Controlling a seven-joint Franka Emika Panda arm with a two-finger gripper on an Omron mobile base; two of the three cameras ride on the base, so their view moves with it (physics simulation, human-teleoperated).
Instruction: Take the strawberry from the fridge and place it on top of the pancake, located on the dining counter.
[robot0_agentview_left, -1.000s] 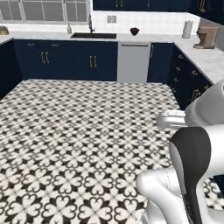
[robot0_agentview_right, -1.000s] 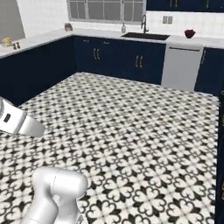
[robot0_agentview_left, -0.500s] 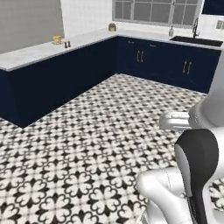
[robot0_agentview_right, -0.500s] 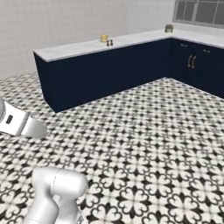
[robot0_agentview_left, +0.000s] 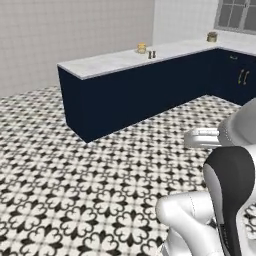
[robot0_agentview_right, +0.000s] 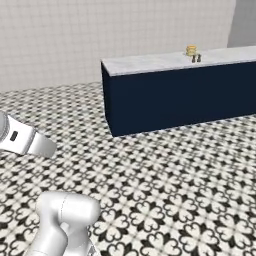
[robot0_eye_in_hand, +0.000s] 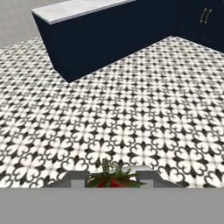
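the strawberry (robot0_eye_in_hand: 112, 180) is held between the half-closed fingers of the gripper (robot0_eye_in_hand: 112, 177), above the patterned floor (robot0_eye_in_hand: 131, 113). the carrying step is judged under way. next, the dining counter (robot0_agentview_left: 115, 62) must be approached and the pancake (robot0_agentview_right: 191, 50) reached.

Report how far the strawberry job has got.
Done: the strawberry is out of the fridge, gripped between the gripper fingers. In hand: carrying it over the patterned floor. Left: reach the marble counter where the pancake sits, and set the berry on top.
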